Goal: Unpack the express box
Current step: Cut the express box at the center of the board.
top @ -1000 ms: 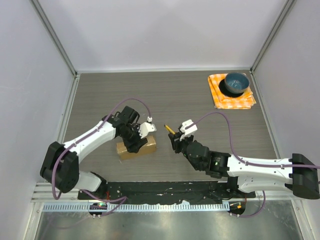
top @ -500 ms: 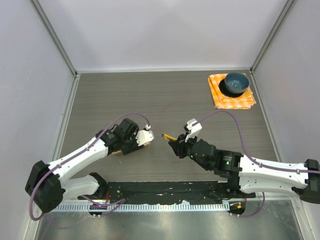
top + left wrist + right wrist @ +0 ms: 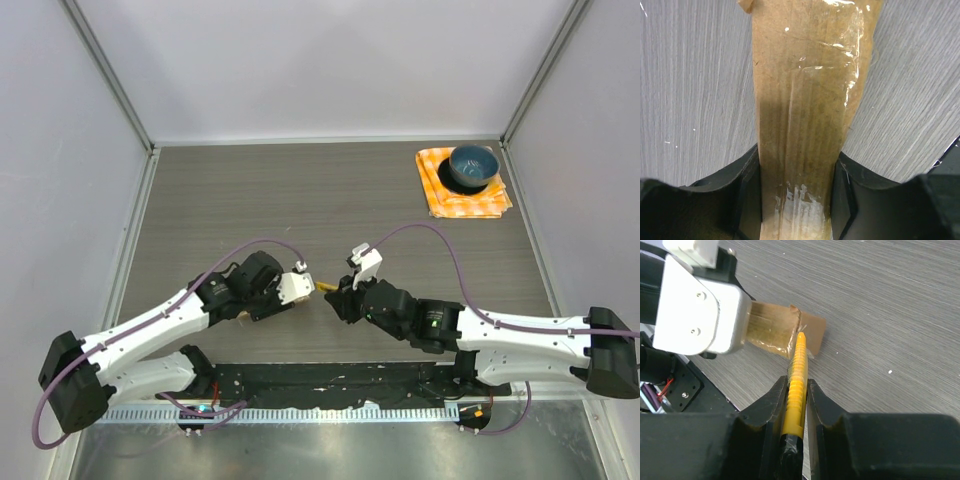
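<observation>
left end effector (image 3: 796, 192) clamped on express box (image 3: 805, 100), right end effector (image 3: 797, 392) clamped on yellow tool (image 3: 799, 362), tip touching box's taped end

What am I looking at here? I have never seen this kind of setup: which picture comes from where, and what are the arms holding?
Two white robot arms are bolted at the near edge of a grey table. The wide picture comes from a fixed camera overhead, and the two close-ups come from a camera on each wrist. The left fingers clamp the express box, a brown taped carton, from both sides. The right fingers hold a yellow tool, with its tip at the carton's taped end. In the far right corner a blue bowl sits on an orange checked cloth.
</observation>
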Controlling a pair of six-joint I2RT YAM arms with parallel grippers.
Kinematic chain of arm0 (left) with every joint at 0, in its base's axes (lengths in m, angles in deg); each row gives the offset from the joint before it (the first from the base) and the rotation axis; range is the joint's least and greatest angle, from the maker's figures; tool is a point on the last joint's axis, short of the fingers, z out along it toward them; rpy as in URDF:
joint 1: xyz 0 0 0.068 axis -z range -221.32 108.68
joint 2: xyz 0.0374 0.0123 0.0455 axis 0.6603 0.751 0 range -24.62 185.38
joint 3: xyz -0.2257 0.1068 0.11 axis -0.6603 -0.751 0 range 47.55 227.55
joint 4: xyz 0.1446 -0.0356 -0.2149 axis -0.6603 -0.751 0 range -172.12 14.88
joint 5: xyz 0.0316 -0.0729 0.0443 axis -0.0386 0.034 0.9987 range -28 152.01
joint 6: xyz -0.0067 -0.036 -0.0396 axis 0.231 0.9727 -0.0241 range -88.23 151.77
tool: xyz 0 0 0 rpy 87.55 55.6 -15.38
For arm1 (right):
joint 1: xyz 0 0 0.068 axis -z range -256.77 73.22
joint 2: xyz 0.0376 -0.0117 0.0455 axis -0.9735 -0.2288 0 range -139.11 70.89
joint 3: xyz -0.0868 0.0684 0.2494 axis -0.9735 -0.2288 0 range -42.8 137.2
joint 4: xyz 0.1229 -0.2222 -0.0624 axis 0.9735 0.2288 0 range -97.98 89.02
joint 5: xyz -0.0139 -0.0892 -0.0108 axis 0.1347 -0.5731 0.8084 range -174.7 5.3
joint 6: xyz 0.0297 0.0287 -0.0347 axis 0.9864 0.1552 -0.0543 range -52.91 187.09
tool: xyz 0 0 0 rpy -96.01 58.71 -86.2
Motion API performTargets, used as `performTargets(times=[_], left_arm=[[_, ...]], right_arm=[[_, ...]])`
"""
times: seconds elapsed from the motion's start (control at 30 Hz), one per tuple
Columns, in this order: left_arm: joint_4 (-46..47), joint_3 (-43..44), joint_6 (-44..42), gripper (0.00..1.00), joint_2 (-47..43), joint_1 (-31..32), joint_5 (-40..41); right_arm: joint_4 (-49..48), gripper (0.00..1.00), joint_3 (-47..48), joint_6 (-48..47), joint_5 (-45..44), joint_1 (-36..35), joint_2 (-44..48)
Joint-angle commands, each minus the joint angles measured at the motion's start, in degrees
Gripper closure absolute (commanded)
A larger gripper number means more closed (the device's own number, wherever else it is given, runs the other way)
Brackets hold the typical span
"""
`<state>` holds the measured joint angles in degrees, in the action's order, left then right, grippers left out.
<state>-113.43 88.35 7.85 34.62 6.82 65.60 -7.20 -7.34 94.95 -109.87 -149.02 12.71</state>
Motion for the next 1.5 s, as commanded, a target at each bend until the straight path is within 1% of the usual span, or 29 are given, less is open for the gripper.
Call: performTargets(times=[0.0,0.17,0.3,0.5,0.87,1.47], left_arm=[[3.15,-1.33,1.16,0.51,-1.15,1.25,1.50],[4.29,-2.12,0.54,0.51,-0.97,2.48,2.38],[4.47,-2.56,0.54,0.51,-1.50,2.57,2.38],[4.55,-3.62,0.72,0.51,-2.47,2.49,2.47],[5.17,-4.23,0.63,0.50,-2.55,2.75,1.94],[5.35,-4.15,1.25,0.51,-2.91,2.93,2.03]], right_arm=[[-3.94,0.99,1.28,1.94,1.79,0.09,0.52],[-3.77,0.99,2.15,2.20,1.88,0.09,-0.62],[-2.27,0.99,3.03,2.82,2.49,0.09,-3.08],[-2.89,0.99,3.12,3.17,2.93,0.09,-4.67],[-2.27,0.99,3.65,3.08,1.44,0.09,-1.77],[-4.82,0.99,3.03,4.22,1.70,0.18,-4.75]])
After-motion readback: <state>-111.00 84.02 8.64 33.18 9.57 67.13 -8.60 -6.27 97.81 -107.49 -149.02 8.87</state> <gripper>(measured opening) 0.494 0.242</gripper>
